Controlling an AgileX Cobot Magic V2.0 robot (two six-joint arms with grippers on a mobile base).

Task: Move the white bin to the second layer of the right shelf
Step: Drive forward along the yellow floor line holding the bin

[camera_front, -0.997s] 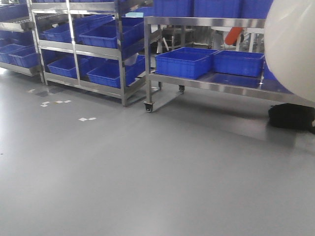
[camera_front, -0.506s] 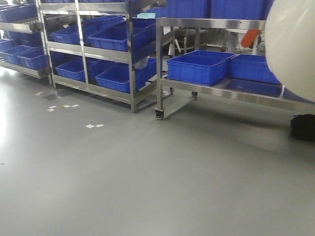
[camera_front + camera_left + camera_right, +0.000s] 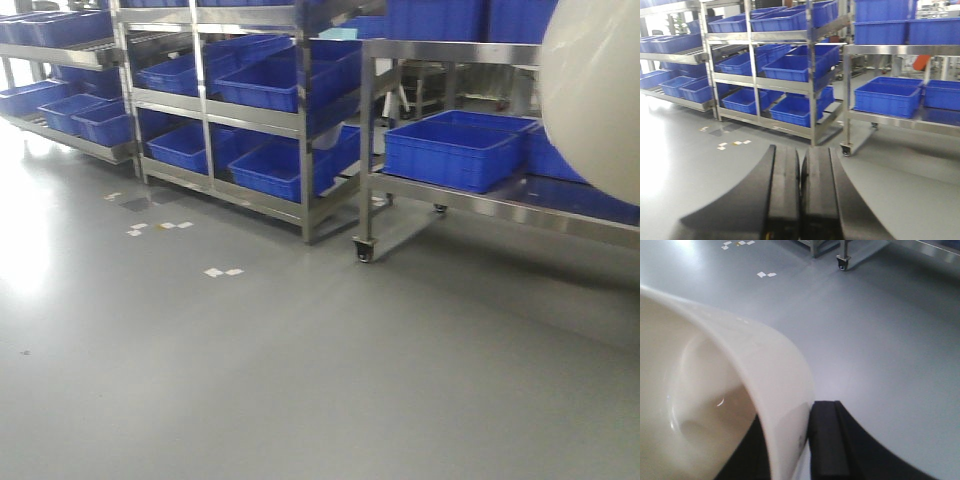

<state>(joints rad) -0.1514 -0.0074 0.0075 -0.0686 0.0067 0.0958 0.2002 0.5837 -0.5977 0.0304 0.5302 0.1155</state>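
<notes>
Right tool (image 3: 785, 445) clamped on the wall of the white bin (image 3: 715, 365). One black finger (image 3: 827, 440) sits outside the rim, the other shows dark inside the tub. Bin is held off the grey floor (image 3: 880, 330), mouth toward the wrist camera. In the front view its rounded cream side fills the upper right corner.

Left tool (image 3: 800, 165) closed on itself, fingers pressed together with only a thin slit between. It points over the floor toward the steel racks (image 3: 812, 75), whose levels hold blue crates (image 3: 790, 67).

Just right of the racks stands a steel surface (image 3: 366, 150) on casters, carrying more blue crates. Small white tape marks (image 3: 222, 271) lie on the floor before the racks.

Cannot tell which rack level is the right shelf second layer.
</notes>
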